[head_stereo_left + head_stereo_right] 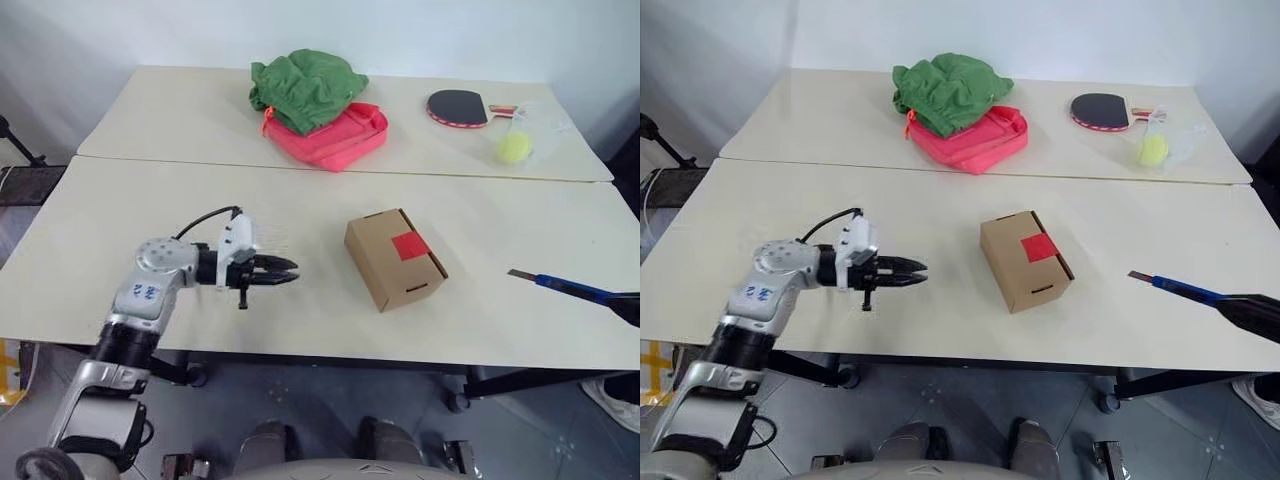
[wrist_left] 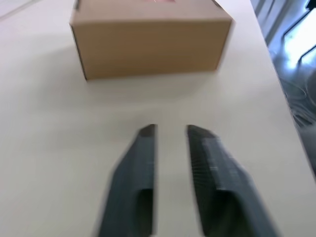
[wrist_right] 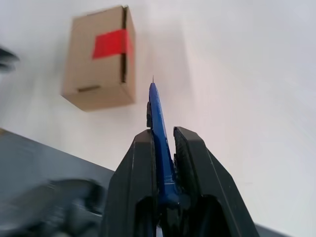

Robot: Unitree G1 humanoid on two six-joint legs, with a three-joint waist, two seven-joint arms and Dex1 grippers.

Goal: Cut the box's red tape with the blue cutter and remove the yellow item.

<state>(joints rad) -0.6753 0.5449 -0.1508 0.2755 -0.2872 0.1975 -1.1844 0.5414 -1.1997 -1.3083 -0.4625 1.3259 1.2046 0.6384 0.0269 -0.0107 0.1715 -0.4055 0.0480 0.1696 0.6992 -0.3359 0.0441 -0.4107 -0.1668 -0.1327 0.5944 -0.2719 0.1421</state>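
- Left eye view: the box [image 1: 394, 259] stands near the middle of the front bench [image 1: 300, 200], a small brown cardboard carton turned at an angle, its flaps down.
- The red tape [image 1: 410, 246] is a bright square patch on the box's top face, laid across the seam between the flaps; it looks whole.
- One end face of the box carries a small slot-shaped tab cut.
- The left gripper [image 1: 284, 271] hangs just above the bench to the left of the box, well apart from it, pointing toward it. Its two black fingers [image 2: 133, 173] lie close together with only a narrow gap, and nothing is between them.
- The right gripper [image 3: 162, 143] pinches the blue cutter [image 1: 570, 288], which is slim and pen-shaped with a short grey blade tip showing at its far end.
- In the head views the cutter sits at the right edge, over the front bench, its tip aimed toward the box but clear of it.
- In the right wrist view the cutter's tip points near the box's side, not touching the cardboard.
- On the rear bench lie a green cloth [image 1: 305, 88] on top of a pinkish-red bag [image 1: 335, 135], a table-tennis paddle [image 1: 460, 107], and a yellow-green ball [image 1: 514, 148] in clear plastic.
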